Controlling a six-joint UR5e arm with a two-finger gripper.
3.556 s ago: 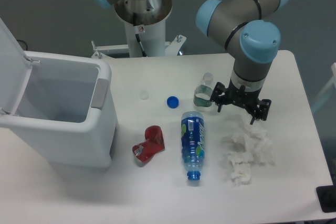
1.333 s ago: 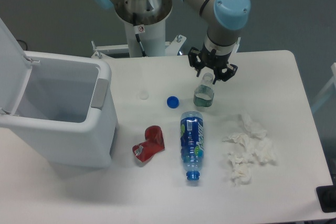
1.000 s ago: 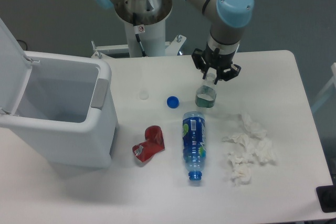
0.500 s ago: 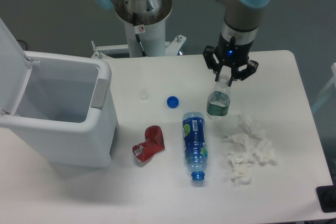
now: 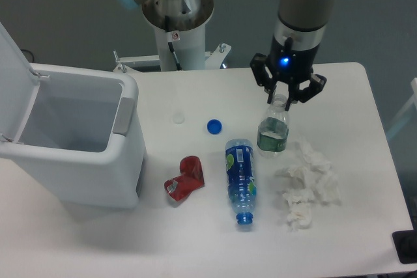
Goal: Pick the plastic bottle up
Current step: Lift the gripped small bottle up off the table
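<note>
Your end effector [image 5: 280, 97] is clamped on the neck of the bottle [image 5: 273, 129], which hangs upright below it. The base is well clear of the tabletop.

Taking the bottle as reference:
- tissue wad [image 5: 307, 181] just right of it and below
- blue-label bottle [image 5: 240, 177] lying just to its left, cap pointing toward the front edge
- loose blue cap [image 5: 214, 125] further left, apart
- red wrapper [image 5: 185, 178] and bin [image 5: 78, 136] well to the left

Risks as I judge them:
- The grip is only on the narrow neck, with the body hanging free. Thin clear plastic can flex, so a fast lift or swing could let it tilt or slip out.
- If the base is lowered again, any sideways move drags it into the tissue or knocks the blue-label bottle rolling.
- Translate slowly.
</note>
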